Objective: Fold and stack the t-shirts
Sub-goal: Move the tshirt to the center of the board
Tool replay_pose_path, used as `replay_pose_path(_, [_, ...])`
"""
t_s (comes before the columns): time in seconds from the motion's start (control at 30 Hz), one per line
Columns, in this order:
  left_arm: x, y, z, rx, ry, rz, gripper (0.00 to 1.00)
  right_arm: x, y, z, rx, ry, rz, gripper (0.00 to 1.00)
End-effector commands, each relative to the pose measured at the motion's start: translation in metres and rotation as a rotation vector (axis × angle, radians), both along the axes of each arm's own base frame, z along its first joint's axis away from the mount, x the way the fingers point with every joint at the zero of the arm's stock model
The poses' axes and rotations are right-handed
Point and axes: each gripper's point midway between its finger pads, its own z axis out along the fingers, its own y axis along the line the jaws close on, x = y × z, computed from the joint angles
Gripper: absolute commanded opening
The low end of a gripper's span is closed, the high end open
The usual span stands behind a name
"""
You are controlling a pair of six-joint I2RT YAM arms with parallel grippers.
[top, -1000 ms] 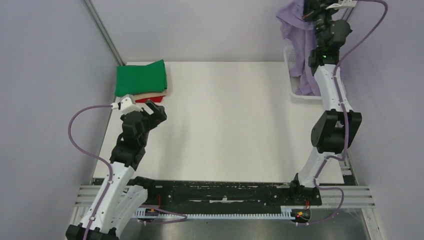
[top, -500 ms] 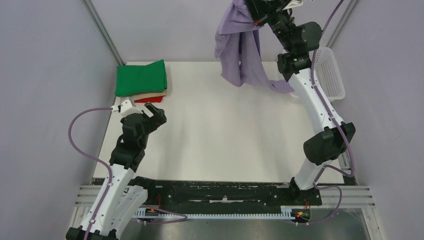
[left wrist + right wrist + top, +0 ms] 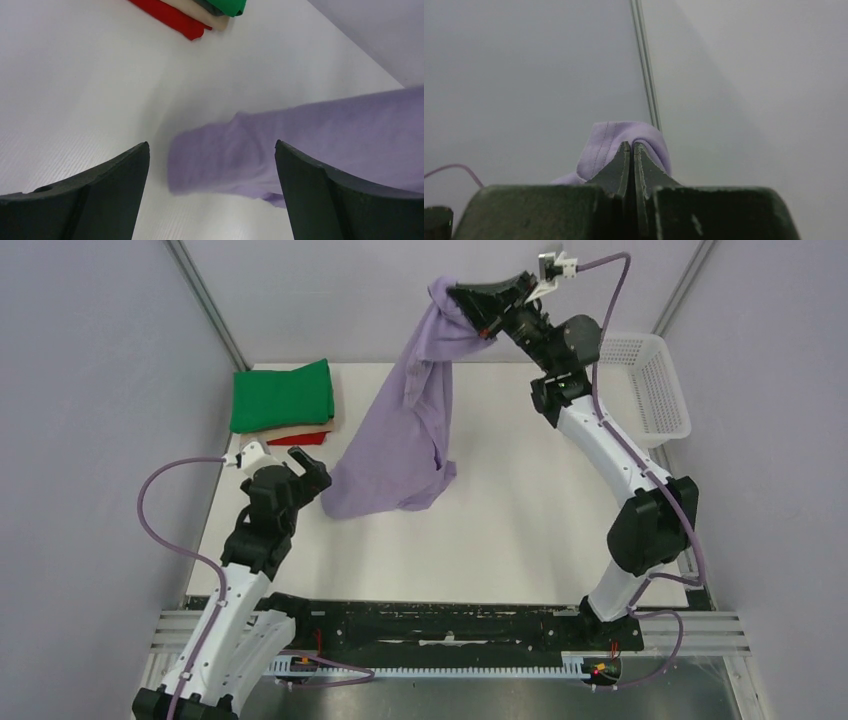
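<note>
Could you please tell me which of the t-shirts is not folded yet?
The lavender-purple t-shirt: it hangs unfolded from the right gripper, which is shut on it, while the green, beige and red t-shirts lie folded in a stack.

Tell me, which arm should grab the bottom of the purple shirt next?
Probably left. The left claw is open and empty, right beside the low end of the purple shirt, down by the table. The right claw is busy, shut on the shirt's top, holding it high.
</note>
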Motion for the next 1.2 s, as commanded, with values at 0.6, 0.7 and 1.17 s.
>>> replay_pose_path(0.6, [0.005, -0.051, -0.090, -0.196, 0.319, -0.132, 1.00, -0.001, -0.233, -0.425, -0.535, 1.001, -1.022, 0.98])
replay_pose_path(0.7, [-0.012, -0.051, -0.101, -0.206, 0.346, -0.141, 1.00, -0.017, -0.236, -0.411, -0.588, 0.944, -1.108, 0.98])
replay_pose_path(1.17, [-0.030, -0.066, -0.152, -0.281, 0.455, -0.183, 0.94, -0.067, -0.162, -0.423, -0.557, 0.859, -0.823, 0.96])
